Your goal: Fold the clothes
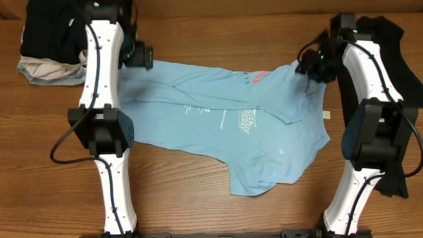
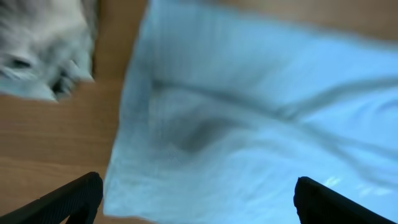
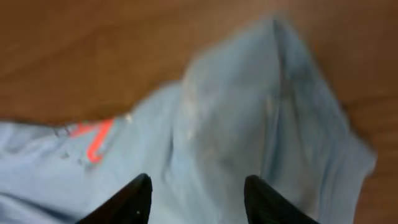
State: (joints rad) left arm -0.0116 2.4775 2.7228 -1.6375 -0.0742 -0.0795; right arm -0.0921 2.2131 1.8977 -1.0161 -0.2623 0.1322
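Observation:
The clothes, a light blue T-shirt [image 1: 218,125] with white print and a red mark [image 1: 259,76], lie spread and partly folded across the wooden table. My left gripper [image 1: 144,59] hovers over the shirt's far left corner. In the left wrist view its jaws stand wide apart [image 2: 199,199], with the shirt's edge [image 2: 249,112] lying loose beneath them. Over the shirt's far right corner is my right gripper [image 1: 308,65]. Its jaws stand partly apart [image 3: 199,196] above a raised fold of the shirt [image 3: 236,106], beside the red lettering [image 3: 93,140], and pinch nothing.
A bundle of black and beige garments [image 1: 46,46] sits at the far left corner and shows blurred in the left wrist view [image 2: 37,56]. A black garment [image 1: 400,73] lies along the right edge. A small white tag [image 1: 326,114] rests beside the shirt.

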